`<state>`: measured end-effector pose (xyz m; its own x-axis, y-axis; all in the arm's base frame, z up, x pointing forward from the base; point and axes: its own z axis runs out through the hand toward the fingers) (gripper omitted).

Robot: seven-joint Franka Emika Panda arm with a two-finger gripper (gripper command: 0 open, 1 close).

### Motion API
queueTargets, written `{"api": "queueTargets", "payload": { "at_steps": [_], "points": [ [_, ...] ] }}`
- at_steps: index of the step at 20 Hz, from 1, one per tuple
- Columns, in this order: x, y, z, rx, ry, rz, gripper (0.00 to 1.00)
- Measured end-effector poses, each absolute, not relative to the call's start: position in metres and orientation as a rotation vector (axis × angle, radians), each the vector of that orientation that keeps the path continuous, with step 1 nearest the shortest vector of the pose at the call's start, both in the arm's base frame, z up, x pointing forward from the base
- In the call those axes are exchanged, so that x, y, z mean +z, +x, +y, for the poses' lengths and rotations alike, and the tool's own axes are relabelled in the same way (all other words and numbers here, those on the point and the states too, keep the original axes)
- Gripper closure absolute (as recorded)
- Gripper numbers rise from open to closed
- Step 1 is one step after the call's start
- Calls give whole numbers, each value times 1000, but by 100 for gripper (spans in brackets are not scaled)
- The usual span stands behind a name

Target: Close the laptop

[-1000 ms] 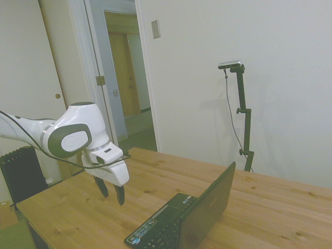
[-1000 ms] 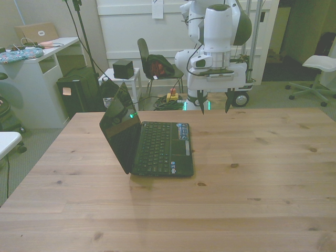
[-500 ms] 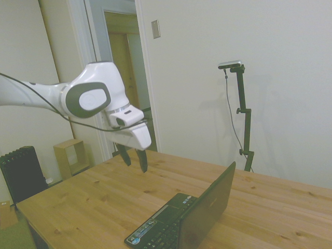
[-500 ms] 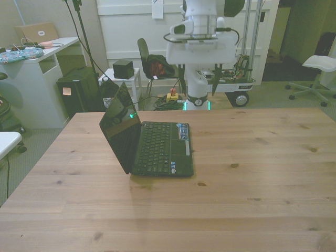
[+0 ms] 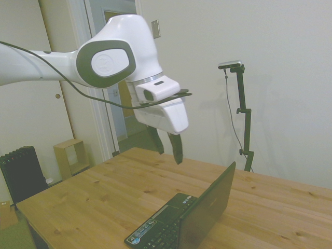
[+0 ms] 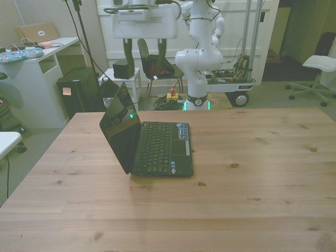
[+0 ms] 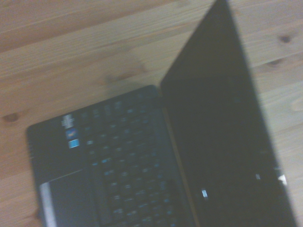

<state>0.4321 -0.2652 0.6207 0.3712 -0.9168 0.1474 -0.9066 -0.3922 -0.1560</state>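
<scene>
In the front view the gripper hangs released, fingers spread and empty, high above the laptop. The laptop sits open on the counter, screen raised toward the front view's left.

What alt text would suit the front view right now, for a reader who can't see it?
A black laptop stands open on a wooden table, its dark screen on the front view's left. The white arm's tool hangs open high above and behind it, touching nothing.
</scene>
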Motion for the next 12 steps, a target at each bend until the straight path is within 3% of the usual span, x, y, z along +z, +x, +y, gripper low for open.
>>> {"api": "queueTargets", "payload": {
  "at_steps": [6,12],
  "points": [
    [608,408,-365,-285,-2503,1808,0],
    [563,411,-429,-169,-2490,1857,0]
  ]
}}
